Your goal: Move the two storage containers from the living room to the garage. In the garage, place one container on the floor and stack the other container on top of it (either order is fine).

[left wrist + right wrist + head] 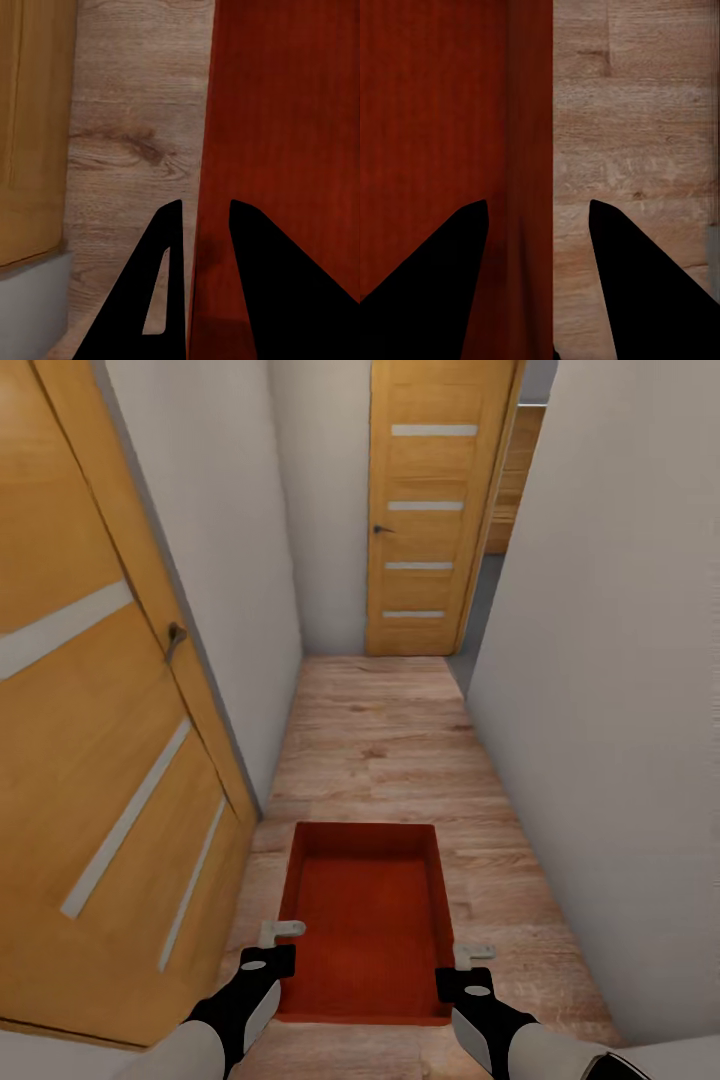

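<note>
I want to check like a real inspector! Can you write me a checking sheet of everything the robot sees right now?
Surface: light wood-plank floor of a narrow hallway.
Job's things: one orange-red storage container, open top, empty, carried between both arms.
Clutter: nothing seen.
Grippers: left gripper straddles the container's left wall; right gripper straddles its right wall; firmness of the clamp cannot be told.
Cables: nothing seen.
Surroundings: white walls; an orange wooden door on the left, another orange door ahead.

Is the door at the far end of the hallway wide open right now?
Yes, the far door stands wide open at the end of the wood-plank floor, beyond the storage container.
</note>
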Robot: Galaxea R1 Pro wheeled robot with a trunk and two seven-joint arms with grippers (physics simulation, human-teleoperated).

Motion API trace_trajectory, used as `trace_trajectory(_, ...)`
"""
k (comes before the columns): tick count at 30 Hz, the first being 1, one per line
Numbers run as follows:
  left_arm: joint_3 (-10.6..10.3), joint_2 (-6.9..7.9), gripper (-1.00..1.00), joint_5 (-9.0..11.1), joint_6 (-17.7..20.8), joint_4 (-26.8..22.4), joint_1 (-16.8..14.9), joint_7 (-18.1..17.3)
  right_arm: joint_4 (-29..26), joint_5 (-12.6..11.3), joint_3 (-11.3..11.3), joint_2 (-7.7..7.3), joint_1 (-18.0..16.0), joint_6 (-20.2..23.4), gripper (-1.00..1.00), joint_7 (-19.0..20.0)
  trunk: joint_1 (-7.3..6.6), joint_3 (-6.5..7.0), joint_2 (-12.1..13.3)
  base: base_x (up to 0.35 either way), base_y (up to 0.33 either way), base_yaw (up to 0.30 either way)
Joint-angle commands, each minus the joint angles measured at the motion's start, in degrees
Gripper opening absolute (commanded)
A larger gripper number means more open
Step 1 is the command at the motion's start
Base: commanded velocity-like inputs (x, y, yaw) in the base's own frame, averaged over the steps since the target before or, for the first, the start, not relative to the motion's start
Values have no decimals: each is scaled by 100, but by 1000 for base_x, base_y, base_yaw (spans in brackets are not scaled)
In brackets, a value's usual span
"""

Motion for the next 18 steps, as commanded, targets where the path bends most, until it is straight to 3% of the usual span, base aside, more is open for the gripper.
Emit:
trace_trajectory(1,126,2,-100,-80,43,-287,-2,32,157,-101,-29,0,-2,-21,-100,-7,4,-6,-4,322,69,-281)
trace_trajectory(9,126,3,-100,-80,46,-286,-2,31,157,-101,-29,-5,-2,-21,-100,-7,4,-6,-4,322,64,-269)
trace_trajectory(18,127,3,-100,-80,45,-287,-2,31,157,-98,-29,-9,-2,-21,-100,-7,4,-6,-4,322,67,-26)
